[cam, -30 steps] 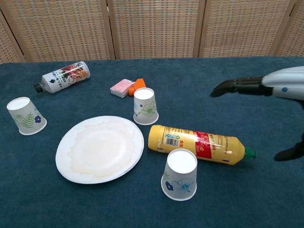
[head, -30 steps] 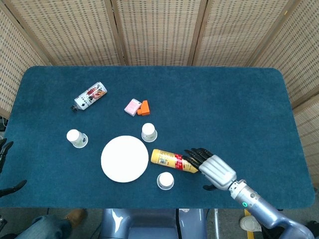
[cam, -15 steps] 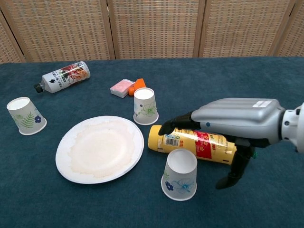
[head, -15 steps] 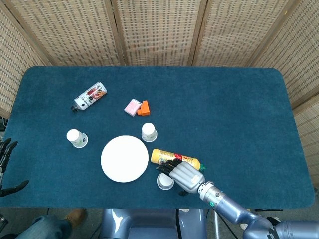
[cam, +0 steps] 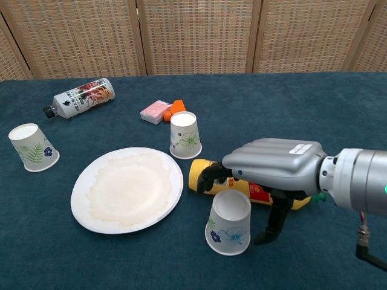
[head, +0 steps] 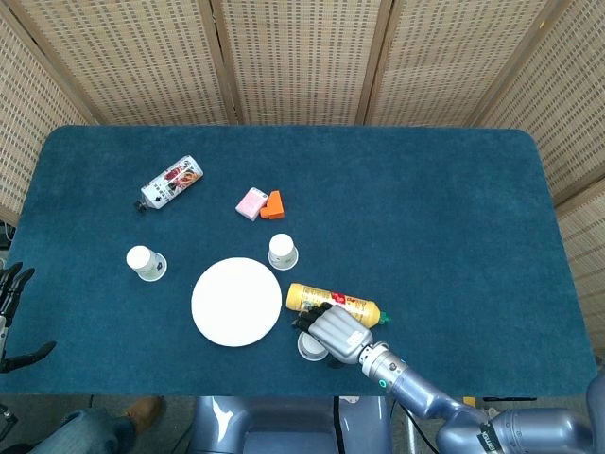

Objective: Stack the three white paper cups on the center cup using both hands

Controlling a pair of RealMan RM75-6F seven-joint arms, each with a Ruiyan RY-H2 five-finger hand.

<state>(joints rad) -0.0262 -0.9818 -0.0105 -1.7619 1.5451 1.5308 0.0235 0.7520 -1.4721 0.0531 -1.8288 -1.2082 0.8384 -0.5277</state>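
Note:
Three white paper cups with floral prints stand upside down on the blue table. The centre cup is behind the plate's right edge, the left cup is far left, and the near cup is by the front edge. My right hand hovers just over and behind the near cup. Its fingers curve down on the cup's left and the thumb hangs at its right, holding nothing. My left hand shows only at the head view's left edge, off the table, fingers apart.
A yellow squeeze bottle lies on its side under my right hand, right behind the near cup. A white paper plate lies left of it. Further back lie a labelled bottle and pink and orange blocks.
My right hand has swung in from the right, crossed the yellow bottle and come down over the near cup. The cups have not moved. The left hand has barely shifted.

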